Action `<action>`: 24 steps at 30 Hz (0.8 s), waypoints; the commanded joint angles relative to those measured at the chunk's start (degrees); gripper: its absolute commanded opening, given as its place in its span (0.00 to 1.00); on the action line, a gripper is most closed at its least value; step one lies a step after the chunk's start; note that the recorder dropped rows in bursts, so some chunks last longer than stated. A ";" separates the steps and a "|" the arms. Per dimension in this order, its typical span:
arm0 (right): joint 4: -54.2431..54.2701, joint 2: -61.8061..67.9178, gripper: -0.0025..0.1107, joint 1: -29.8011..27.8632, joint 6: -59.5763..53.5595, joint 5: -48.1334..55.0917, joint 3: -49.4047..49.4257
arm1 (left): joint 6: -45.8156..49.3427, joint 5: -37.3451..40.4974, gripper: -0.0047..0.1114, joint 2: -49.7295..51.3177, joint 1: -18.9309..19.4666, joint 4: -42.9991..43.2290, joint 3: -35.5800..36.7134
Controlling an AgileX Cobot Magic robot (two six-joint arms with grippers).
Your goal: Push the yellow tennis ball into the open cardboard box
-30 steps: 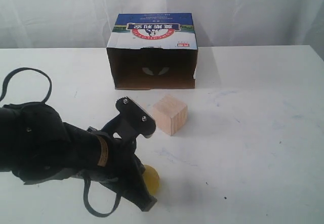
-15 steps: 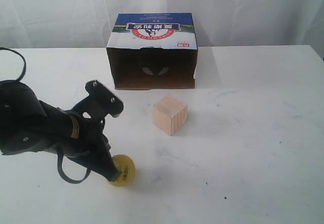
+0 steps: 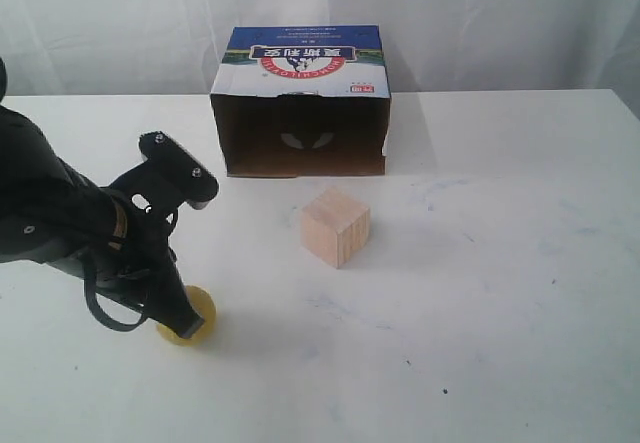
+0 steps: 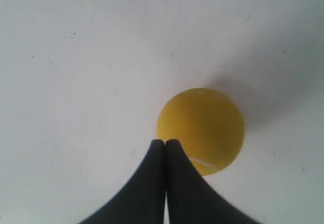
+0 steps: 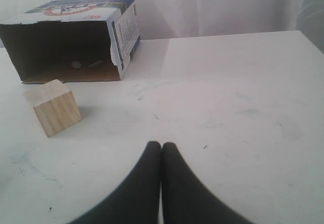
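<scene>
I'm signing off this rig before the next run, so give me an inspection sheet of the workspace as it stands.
Surface: white table, faint bluish scuffs and small dark specks.
Job's things: yellow tennis ball on the table at front left; cardboard box on its side at the back, open mouth facing forward, ball not in it.
Clutter: one wooden cube before the box's mouth, apart from ball and box.
Grippers: left gripper shut, tips at the ball; right gripper shut, holding nothing.
Cables: black cable looping under the left arm.
Surroundings: white curtain behind the table.
</scene>
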 commanded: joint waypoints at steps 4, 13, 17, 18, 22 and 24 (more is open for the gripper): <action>-0.13 0.14 0.02 -0.50 0.19 -0.59 0.13 | -0.43 -4.53 0.04 0.14 0.17 -0.57 3.34; -0.13 0.14 0.02 -0.50 0.19 -0.59 0.13 | -2.79 -3.56 0.04 1.31 3.36 6.28 3.19; -0.13 0.14 0.02 -0.50 0.19 -0.59 0.13 | -2.82 -1.00 0.04 -2.31 3.36 8.88 0.23; -0.13 0.14 0.02 -0.50 0.19 -0.59 0.13 | -2.82 -0.45 0.04 -3.11 3.51 9.65 -0.32; -0.13 0.14 0.02 -0.50 0.19 -0.59 0.13 | -3.04 -0.79 0.04 -3.42 6.69 13.40 -1.29; -0.13 0.14 0.02 -0.50 0.19 -0.59 0.13 | -4.23 -3.29 0.04 -2.41 9.39 15.27 -1.29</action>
